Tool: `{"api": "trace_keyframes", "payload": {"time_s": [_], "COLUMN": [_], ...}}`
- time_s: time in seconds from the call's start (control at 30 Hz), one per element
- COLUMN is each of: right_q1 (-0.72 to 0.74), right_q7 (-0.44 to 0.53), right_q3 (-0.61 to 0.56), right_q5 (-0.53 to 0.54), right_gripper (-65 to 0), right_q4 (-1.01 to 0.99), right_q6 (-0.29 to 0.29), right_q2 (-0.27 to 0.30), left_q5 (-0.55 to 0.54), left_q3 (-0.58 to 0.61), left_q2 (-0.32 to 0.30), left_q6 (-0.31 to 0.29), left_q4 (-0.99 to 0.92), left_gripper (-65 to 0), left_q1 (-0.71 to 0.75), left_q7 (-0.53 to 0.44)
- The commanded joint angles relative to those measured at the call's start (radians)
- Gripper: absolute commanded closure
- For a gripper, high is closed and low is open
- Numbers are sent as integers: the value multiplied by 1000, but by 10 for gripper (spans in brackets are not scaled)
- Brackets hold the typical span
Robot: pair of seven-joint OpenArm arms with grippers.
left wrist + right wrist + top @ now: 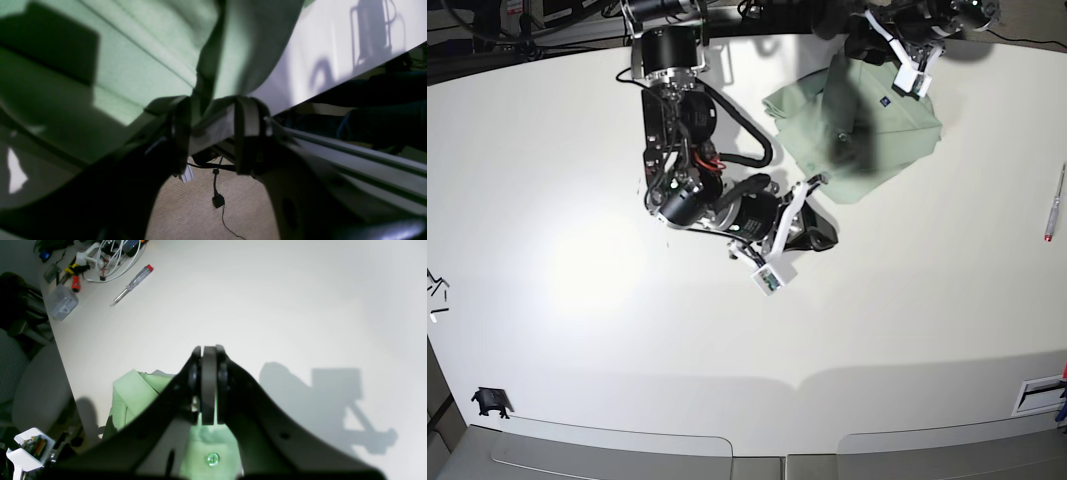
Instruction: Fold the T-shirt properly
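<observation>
The T-shirt [867, 135] is pale green and lies bunched at the table's far right in the base view, with a tiny dark label on it. My left gripper [859, 48] is at its far edge. In the left wrist view a fold of the T-shirt [140, 66] rises from between the fingers of the left gripper [215, 111], which is still open. My right gripper [815, 236] sits by the shirt's near corner. In the right wrist view it [209, 351] is shut, its tips over bare table, with the T-shirt's [133, 393] collar and a button beneath it.
A red-capped screwdriver [131, 285] lies at the right table edge [1055, 205]. Cables and small tools [100, 256] and a clear box [61, 301] crowd one corner, beside a grey chair [36, 386]. The table's metal rail [350, 156] and carpet floor [200, 206] show below.
</observation>
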Motion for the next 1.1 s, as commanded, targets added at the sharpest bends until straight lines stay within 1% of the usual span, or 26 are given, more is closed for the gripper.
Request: {"api": "trace_keyframes", "payload": {"time_s": [0.0,0.1,0.17,0.2,0.23,0.33,0.4,0.57,0.7,0.8,0.87,0.93,1.07], "right_q1": [22,22,22,22,22,22,22,22,22,22,22,22,22], "right_q7": [28,28,28,28,28,28,28,27,28,28,28,27,28], "right_q3": [-2,-2,-2,-2,-2,-2,-2,-2,-2,-2,-2,-2,-2], "right_q5": [19,19,19,19,19,19,18,19,19,19,19,19,19], "right_gripper": [0,0,0,0,0,0,0,0,0,0,0,0,0], "right_q4": [17,17,17,17,17,17,17,17,17,17,17,17,17], "right_q6": [4,4,4,4,4,4,4,4,4,4,4,4,4], "right_q2": [-8,-8,-8,-8,-8,-8,-8,-8,-8,-8,-8,-8,-8], "left_q5": [-8,-75,-84,-84,-84,-83,-83,-84,-81,11,52,71,69], "left_q3": [0,2,2,2,2,-1,-11,-82,-134,-146,-146,-146,-145], "left_q2": [-6,-5,-6,-6,-6,-7,-9,-9,-20,-29,-39,-39,-39], "left_q6": [4,-40,-45,-45,-45,-45,-47,-53,-52,-52,-51,-51,-52], "left_q4": [8,8,8,8,8,15,42,214,329,360,360,359,359], "left_gripper": [-194,-142,-98,-57,0,0,0,0,0,0,0,0,0], "left_q1": [8,8,8,7,7,8,8,9,11,11,13,24,45], "left_q7": [0,-1,-5,-5,-5,-2,19,126,138,139,148,151,162]}}
